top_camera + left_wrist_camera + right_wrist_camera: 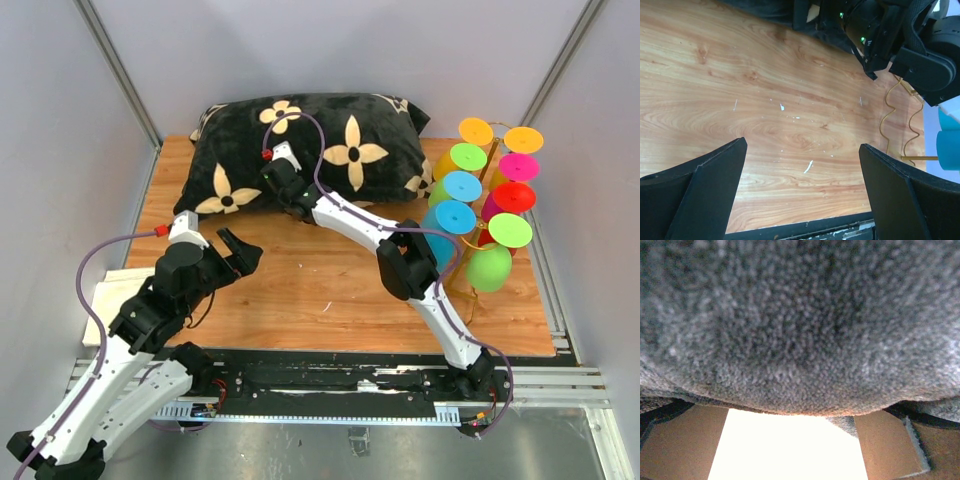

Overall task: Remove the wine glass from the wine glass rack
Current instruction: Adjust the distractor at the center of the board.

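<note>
Top external view: where is the wine glass (490,268)?
— Hanging on the wine glass rack (487,190), far right of the bench (300,290).
— End effectors?
— Left end effector (240,255) is spread wide over the bench. Right end effector (272,178) is also spread, nose against the pillow (330,125).

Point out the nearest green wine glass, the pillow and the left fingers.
nearest green wine glass (489,268): top view, bowl.
pillow (320,118): top view, black fabric.
left fingers (705,195): left wrist view, left-hand finger.

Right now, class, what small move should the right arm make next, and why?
Probably draw the right gripper back off the pillow, toward the wine glass rack: it sits open against the fabric, while the wine glasses hang away to the right.
</note>
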Available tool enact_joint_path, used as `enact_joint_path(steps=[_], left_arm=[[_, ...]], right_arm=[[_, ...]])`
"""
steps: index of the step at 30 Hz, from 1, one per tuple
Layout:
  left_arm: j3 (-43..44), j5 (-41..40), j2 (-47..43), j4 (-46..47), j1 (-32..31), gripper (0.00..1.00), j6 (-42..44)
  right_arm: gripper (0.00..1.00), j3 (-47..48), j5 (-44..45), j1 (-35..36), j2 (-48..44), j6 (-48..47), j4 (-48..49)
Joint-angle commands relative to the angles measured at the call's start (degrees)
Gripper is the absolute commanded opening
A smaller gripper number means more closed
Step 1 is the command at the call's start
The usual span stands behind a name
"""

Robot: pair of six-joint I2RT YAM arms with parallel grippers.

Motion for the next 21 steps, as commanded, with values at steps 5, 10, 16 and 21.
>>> enact_joint_path(steps=[5,10,16,21], left_arm=[[-1.62,1.54,1.35,3.87,0.17,1.00,-1.60],[-3.20,0.80,1.90,5.24,0.17,1.00,-2.05],[-1.76,-2.88,6.24,4.67,0.17,1.00,0.47],[-4.11,-4.99,7.06,9.40,0.17,1.00,1.58]], right_arm=[[0.98,0.35,-6.32,-0.73,-6.13,-5.87,-0.28],[0.98,-11.66,-10.61,1.09,-18.55,-9.04,1.58],[0.98,-30.90,-21.59,2.30,-34.35,-5.90,4.69],[0.98,-42.59,-15.45,4.88,-40.51,-3.82,5.45]])
